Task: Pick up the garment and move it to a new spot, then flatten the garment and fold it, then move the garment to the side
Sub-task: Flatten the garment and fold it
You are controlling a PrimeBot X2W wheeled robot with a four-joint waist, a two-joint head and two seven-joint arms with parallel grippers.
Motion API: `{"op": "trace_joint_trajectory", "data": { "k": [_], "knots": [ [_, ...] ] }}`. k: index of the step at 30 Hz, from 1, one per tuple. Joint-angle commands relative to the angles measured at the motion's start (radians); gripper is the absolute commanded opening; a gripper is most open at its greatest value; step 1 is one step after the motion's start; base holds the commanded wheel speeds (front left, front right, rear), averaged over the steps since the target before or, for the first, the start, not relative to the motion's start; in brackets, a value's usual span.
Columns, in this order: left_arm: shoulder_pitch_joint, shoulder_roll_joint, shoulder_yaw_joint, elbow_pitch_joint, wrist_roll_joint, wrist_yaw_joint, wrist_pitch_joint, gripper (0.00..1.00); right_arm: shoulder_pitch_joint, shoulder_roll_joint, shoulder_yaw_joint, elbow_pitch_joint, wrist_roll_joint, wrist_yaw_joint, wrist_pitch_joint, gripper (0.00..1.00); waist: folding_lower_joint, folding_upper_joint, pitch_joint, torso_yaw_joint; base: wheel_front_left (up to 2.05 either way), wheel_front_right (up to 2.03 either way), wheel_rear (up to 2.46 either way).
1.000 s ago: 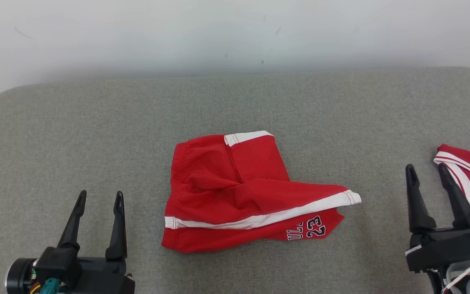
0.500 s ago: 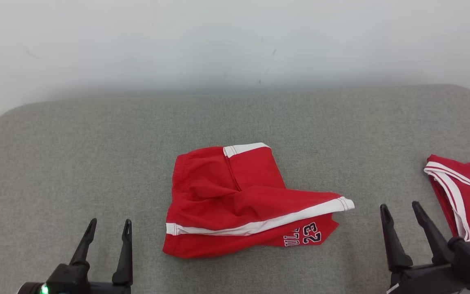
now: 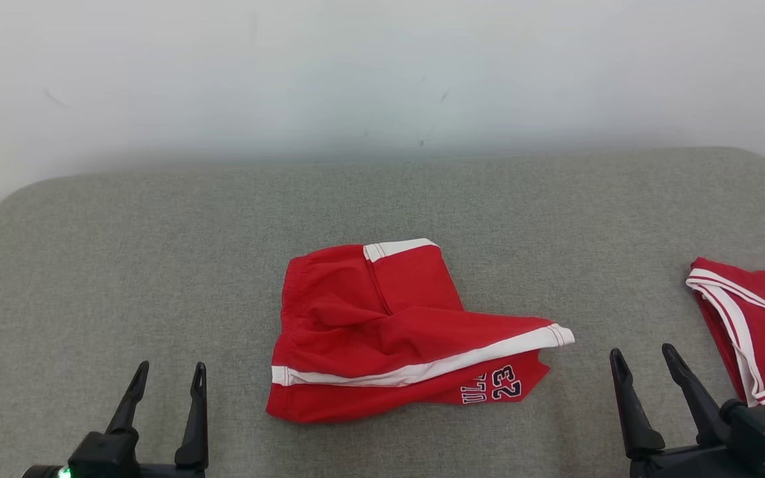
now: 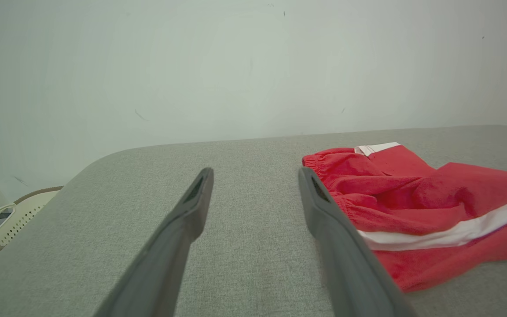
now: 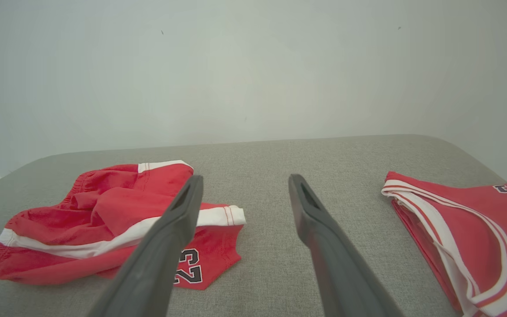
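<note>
The head view has been tilted upward over the last second, so more of the pale wall (image 3: 382, 66) is taken in and everything slides down the picture. That shift is put down to the camera, not to the cloth.

Against it, a real move is noted. The right gripper (image 3: 641, 350), whose fingers were crossing the edge of the red jersey (image 3: 754, 318), has been drawn back and inward. It is now seen clear of that jersey, between it and the red shorts (image 3: 389, 338). The left gripper (image 3: 172, 366) has hardly been moved. Both pairs of jaws are spread wide, and nothing is held.

The shorts are left untouched in the middle of the grey padded surface (image 3: 123, 265). They are rumpled, one part folded over another, with the white stripe (image 3: 422, 365) running slantwise. A reset between steps is judged: the jersey looks dealt with at the right, and the shorts are taken to be the garment due for pick-up, with nothing of that yet begun.

In the left wrist view a cream perforated basket (image 4: 11, 220) is shown with rim and handle, where the head view gives a mere sliver. The gathered waistband (image 4: 324, 163) is seen there past the right-hand finger. In the right wrist view the "23" print (image 5: 187, 266) is given plainly, with bare surface lying ahead between the fingers.
</note>
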Motion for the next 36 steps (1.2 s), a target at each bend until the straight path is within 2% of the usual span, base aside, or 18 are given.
{"op": "trace_joint_trajectory", "data": {
  "k": [1, 12, 20, 28, 36],
  "knots": [
    [0.007, 0.007, 0.000, -0.003, -0.004, 0.003, 0.000, 1.00, 0.003, 0.001, -0.001, -0.003, -0.005, 0.000, 0.003, 1.00, 0.0001, 0.0000, 0.001, 0.001, 0.00, 0.00, 0.00],
    [-0.023, 0.008, -0.022, -0.007, -0.006, -0.004, 0.003, 1.00, -0.011, -0.009, 0.003, -0.007, -0.004, 0.000, 0.014, 1.00, 0.0001, 0.0000, 0.018, 0.009, 0.00, 0.00, 0.00],
    [-0.056, -0.006, -0.083, 0.008, -0.025, -0.052, 0.049, 1.00, -0.025, -0.033, 0.013, 0.009, 0.016, 0.000, 0.054, 1.00, 0.0001, 0.0000, 0.035, 0.009, 0.00, 0.00, 0.00],
    [-0.098, -0.014, -0.156, 0.073, -0.074, -0.137, 0.180, 1.00, -0.091, -0.121, 0.071, 0.072, 0.069, 0.000, 0.109, 1.00, 0.0001, 0.0000, 0.087, -0.003, 0.00, 0.00, 0.00],
    [-0.153, -0.009, -0.157, 0.095, -0.089, -0.144, 0.205, 1.00, -0.210, -0.212, 0.161, 0.144, 0.131, 0.000, 0.106, 1.00, 0.0001, 0.0000, 0.171, 0.006, 0.00, 0.00, 0.00]
  ]
}}
